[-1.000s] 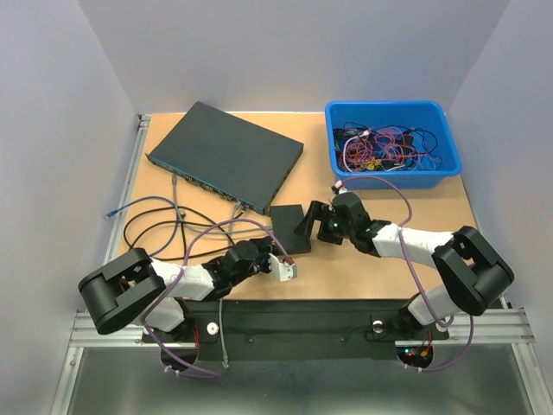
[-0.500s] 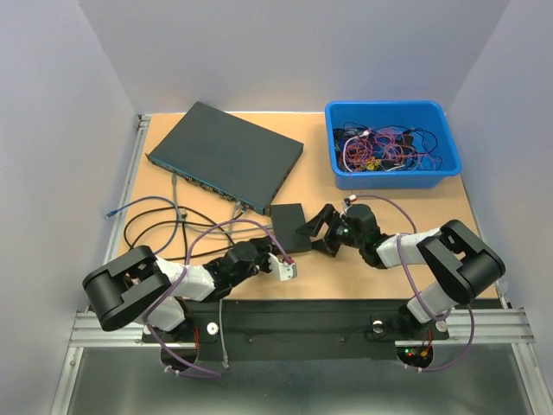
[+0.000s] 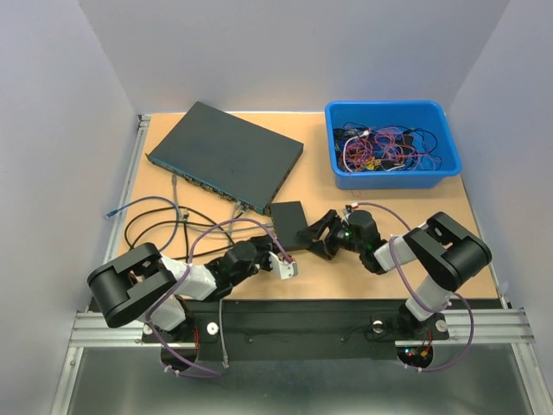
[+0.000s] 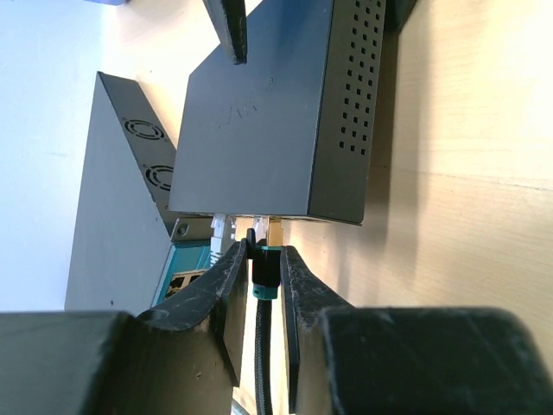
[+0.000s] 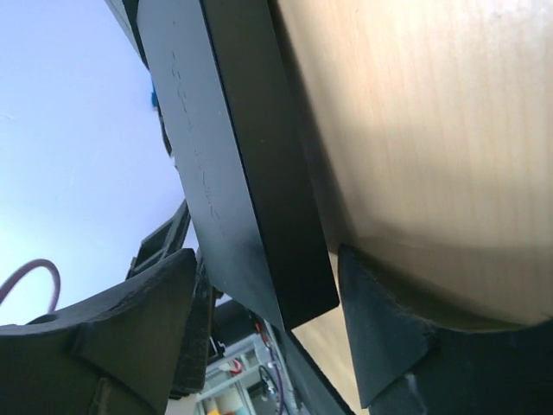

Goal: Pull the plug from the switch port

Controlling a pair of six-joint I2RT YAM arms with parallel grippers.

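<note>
The left hand (image 4: 263, 259) grips the plug (image 4: 264, 278) at the black switch (image 4: 285, 112).

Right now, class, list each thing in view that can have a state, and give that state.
plug: gripped, tip at small switch port
left pincer: shut on plug
right pincer: open, astride small switch
large switch: cables plugged in front
blue bin: holds tangled wires

Small switch (image 3: 289, 226) sits before the large switch (image 3: 226, 156), bin (image 3: 393, 180) far right.
</note>
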